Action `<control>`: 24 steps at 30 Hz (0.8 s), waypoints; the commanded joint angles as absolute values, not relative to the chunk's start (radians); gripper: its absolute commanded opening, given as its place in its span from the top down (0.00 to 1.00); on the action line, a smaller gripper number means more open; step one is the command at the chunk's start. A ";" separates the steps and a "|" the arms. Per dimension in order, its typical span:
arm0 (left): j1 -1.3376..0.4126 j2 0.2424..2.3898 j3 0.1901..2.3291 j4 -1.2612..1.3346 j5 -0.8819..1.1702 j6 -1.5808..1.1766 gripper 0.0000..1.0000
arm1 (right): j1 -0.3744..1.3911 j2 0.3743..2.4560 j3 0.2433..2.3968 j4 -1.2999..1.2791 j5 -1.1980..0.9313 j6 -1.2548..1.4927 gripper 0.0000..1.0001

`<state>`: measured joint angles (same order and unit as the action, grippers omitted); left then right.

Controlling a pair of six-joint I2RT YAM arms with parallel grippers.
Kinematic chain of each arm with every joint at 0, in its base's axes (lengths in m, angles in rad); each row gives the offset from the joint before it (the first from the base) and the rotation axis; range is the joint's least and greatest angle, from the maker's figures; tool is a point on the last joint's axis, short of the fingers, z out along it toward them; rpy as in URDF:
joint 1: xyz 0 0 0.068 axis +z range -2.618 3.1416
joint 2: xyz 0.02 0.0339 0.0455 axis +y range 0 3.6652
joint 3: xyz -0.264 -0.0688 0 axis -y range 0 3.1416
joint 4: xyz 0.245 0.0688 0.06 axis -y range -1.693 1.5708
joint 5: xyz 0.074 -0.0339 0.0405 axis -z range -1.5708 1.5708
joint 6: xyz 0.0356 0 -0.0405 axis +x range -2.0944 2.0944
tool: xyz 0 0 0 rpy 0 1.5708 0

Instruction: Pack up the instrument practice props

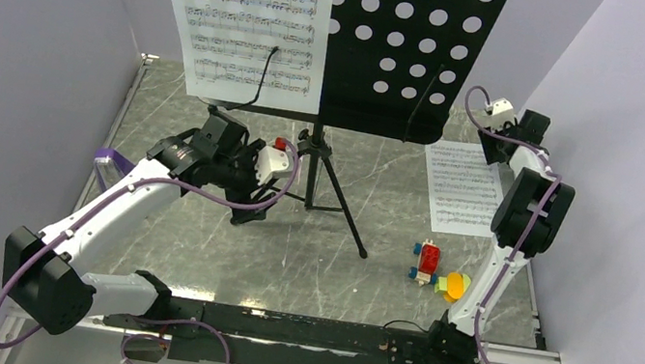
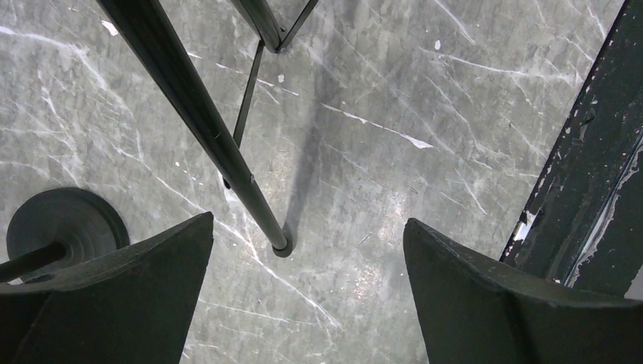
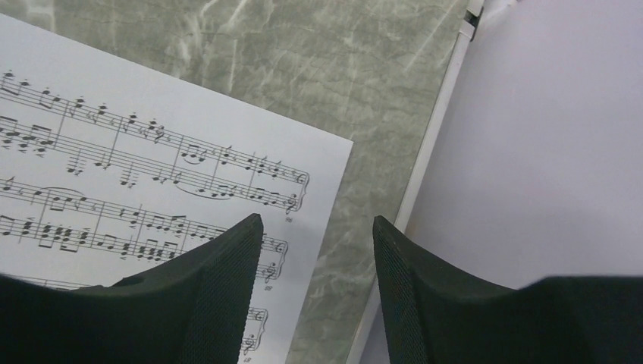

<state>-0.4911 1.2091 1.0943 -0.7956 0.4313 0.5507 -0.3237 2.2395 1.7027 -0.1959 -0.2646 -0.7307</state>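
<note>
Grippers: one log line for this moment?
left gripper open, above stand leg | right gripper open, over table sheet edge | other sheet on stand | nothing held

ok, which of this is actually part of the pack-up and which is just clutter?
Job:
music stand
sheet on its desk
loose sheet on the table
round-based mic stand
purple metronome, partly hidden

Lying about:
red, yellow and green toy blocks

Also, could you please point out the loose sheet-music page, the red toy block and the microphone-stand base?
loose sheet-music page (image 1: 459, 189): top view, page centre.
red toy block (image 1: 429, 257): top view, top face.
microphone-stand base (image 2: 72, 216): left wrist view, disc top.
</note>
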 commanded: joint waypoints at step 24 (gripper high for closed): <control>-0.486 0.830 0.960 -0.751 0.357 0.711 0.01 | -0.340 1.346 1.275 -0.224 -0.457 -0.095 0.00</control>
